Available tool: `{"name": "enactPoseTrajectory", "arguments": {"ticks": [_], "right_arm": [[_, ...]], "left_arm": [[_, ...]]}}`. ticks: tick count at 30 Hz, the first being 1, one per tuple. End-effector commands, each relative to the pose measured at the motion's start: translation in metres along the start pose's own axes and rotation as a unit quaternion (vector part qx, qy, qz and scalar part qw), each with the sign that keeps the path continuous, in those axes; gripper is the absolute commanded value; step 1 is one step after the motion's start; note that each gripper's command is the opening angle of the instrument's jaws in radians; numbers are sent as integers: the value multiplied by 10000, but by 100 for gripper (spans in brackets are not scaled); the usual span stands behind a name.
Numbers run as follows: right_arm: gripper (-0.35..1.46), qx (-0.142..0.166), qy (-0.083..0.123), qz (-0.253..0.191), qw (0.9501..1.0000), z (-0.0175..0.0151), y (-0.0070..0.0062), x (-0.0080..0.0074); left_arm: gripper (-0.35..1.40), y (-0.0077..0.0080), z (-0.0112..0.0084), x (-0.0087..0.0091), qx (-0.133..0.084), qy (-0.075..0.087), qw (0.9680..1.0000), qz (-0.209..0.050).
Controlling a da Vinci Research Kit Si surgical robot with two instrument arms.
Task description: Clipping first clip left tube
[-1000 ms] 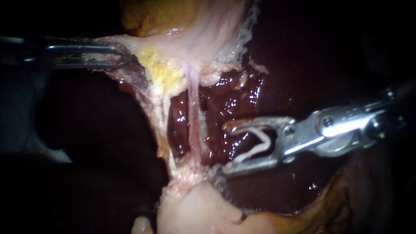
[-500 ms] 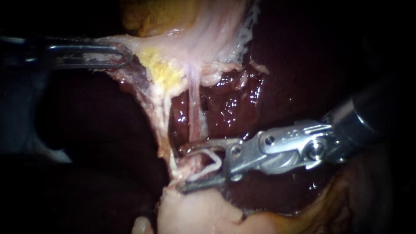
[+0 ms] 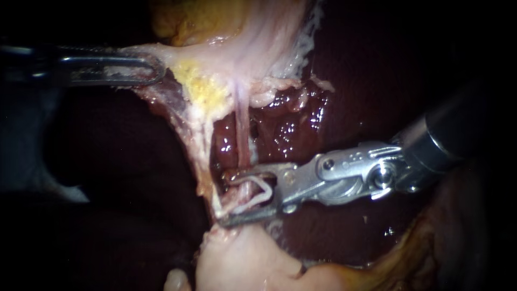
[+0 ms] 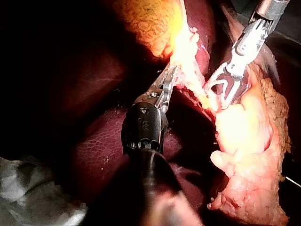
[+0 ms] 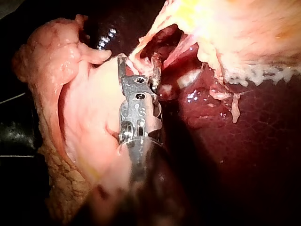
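Clip not yet astride the left tube, not ready to close.

Nearest me, at six o'clock in the endoscope view, sits a pale tissue lump (image 3: 242, 261). Just above it my right instrument (image 3: 224, 199) comes in from three o'clock. Its jaws stand apart with the open white clip (image 3: 266, 191) seated between them, its tips only at the near side of the left tube (image 3: 242, 134) near its lower end. Behind lies the dark liver (image 3: 285, 129). Farthest, at ten o'clock, my left instrument (image 3: 153, 70) has its jaws clamped on the pale tissue sheet (image 3: 226, 54), which stretches the tube taut. I judge the placing still under way. Next I should move the open clip further left until its legs pass either side of the left tube, then squeeze shut without dragging sideways.
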Motion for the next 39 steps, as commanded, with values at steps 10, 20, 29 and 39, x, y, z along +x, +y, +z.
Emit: {"name": "enactPoseTrajectory", "arguments": {"ticks": [10, 20, 29, 39], "right_arm": [[47, 595, 184, -68, 9980, 39, -10, 4], [46, 726, 386, 51, 9966, 75, -20, 13], [45, 757, 370, 557, 9949, 89, -32, 18], [45, 862, 416, 661, 9932, 98, -62, 44]], "left_arm": [[-35, 0, 1, 0, -5, 0, 10000, 0], [-35, 2, 6, 1, -8, 1, 10000, -4], [-35, 2, 8, 1, -2, 3, 10000, -3], [-35, 2, 7, 1, -2, 3, 10000, -3]]}}
